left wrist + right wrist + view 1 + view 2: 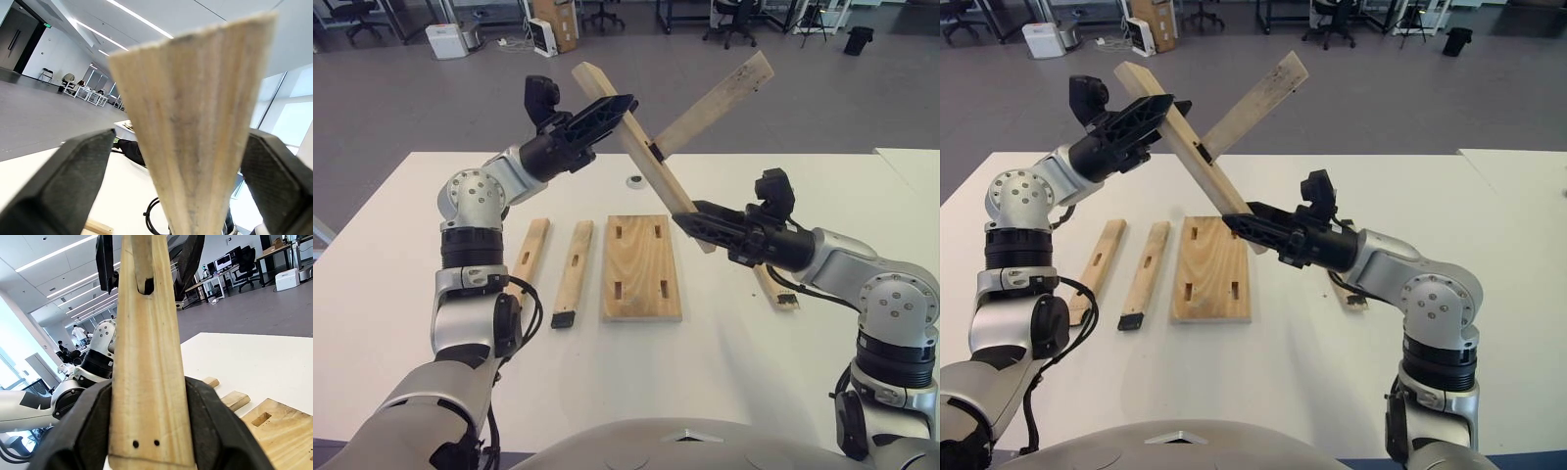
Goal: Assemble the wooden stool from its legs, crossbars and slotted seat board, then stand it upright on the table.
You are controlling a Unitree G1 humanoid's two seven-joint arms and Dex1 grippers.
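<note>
Above the table (754, 372), we hold aloft a leg with a crossbar joined to it. The left end effector (619, 108) pinches the leg's top and the right end effector (685, 217) its foot, likely to steady the joint over the board (641, 269).

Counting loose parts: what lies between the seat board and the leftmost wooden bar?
Another wooden bar with a dark near end, lying flat; both eye views show it.
</note>
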